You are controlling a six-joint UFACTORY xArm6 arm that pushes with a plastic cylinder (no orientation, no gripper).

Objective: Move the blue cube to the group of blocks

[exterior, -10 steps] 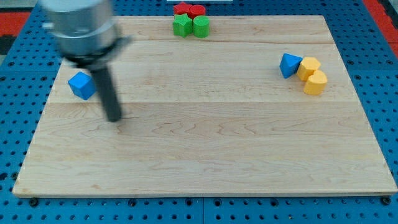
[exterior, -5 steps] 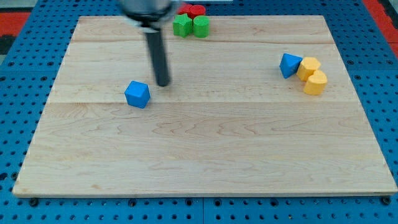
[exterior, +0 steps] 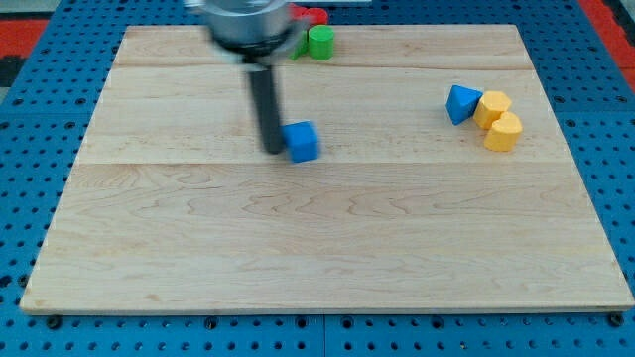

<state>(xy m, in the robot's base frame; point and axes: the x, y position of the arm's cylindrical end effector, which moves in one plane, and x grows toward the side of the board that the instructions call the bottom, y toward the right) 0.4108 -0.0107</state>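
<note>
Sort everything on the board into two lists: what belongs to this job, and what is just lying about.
Job:
- blue cube
- my tip, right beside the cube on the view's left

Possible target groups:
- green block, red block
- blue triangular block, two yellow blocks

Lying about: nothing certain.

My tip (exterior: pixel 273 149) rests on the wooden board (exterior: pixel 327 258), touching or just beside the blue cube (exterior: pixel 302 142) on that cube's view-left side. Taking the blue cube as landmark: toward the view's top, well apart, a green cylinder (exterior: pixel 319 42) stands at the board's far edge, with a red block (exterior: pixel 312 16) just behind it, the red one partly hidden by the blurred arm (exterior: pixel 243 20). Toward the view's right, well apart, a blue triangular block (exterior: pixel 460 103) touches a yellow block (exterior: pixel 492 106), and a yellow heart-shaped block sits just below that one.
</note>
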